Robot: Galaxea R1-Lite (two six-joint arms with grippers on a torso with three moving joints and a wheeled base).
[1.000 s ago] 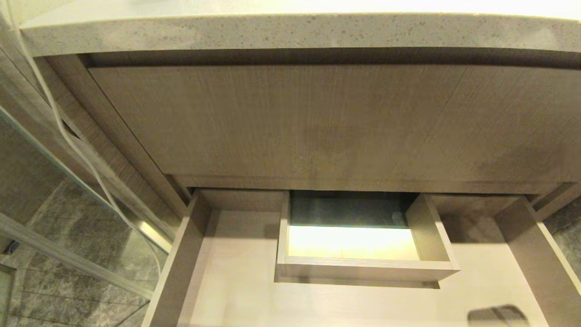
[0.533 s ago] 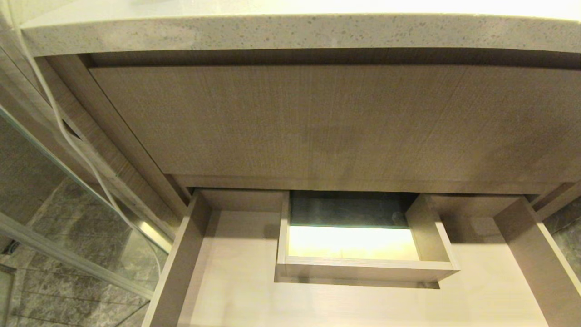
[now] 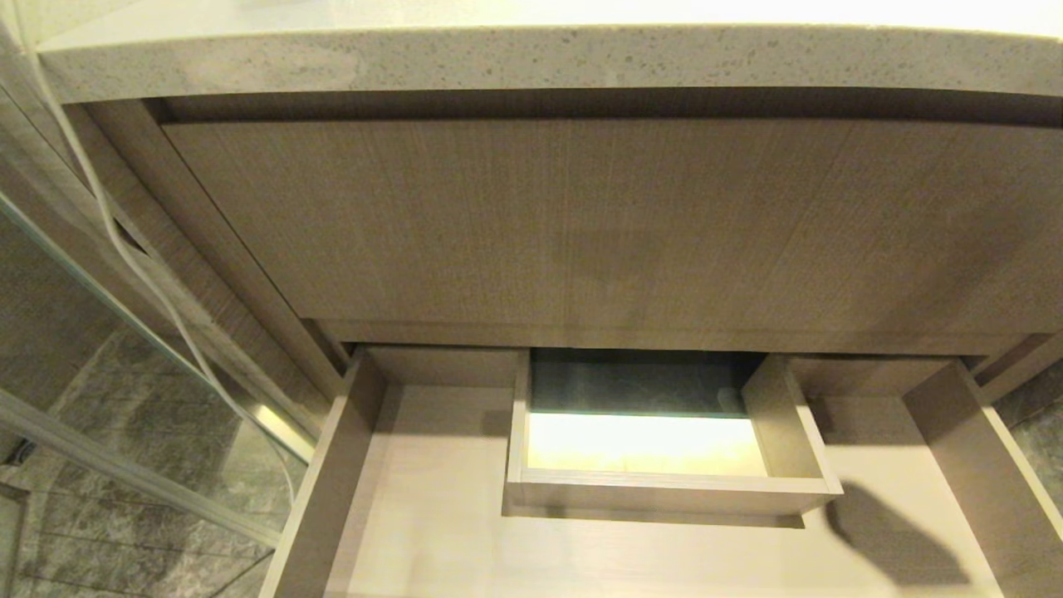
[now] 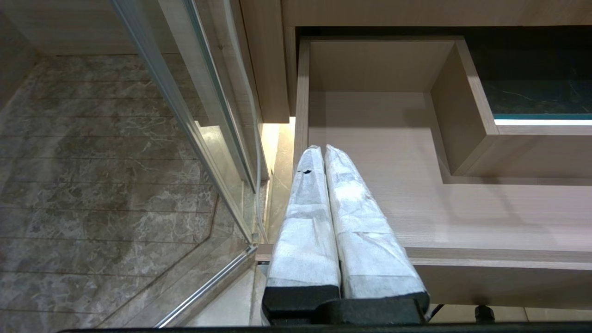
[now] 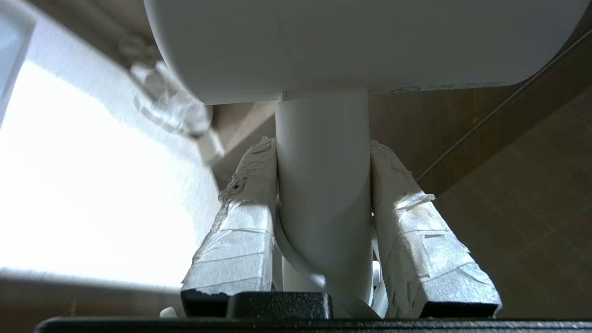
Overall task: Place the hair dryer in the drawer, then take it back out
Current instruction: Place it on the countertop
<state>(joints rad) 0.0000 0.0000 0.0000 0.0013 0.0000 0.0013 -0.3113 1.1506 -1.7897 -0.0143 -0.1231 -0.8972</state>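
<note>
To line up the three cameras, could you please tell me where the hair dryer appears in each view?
Head view: not in it.
Left wrist view: not in it.
Right wrist view: the hair dryer fills the centre, its handle clamped in the right pincer.
Shared landmark, head and left wrist: the drawer.

The drawer [image 3: 432, 498] lies open below the cabinet panel [image 3: 581, 216].

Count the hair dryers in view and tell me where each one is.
1. The hair dryer is held by its handle in the right gripper; none lies in the drawer, though parts of it are out of view.
</note>
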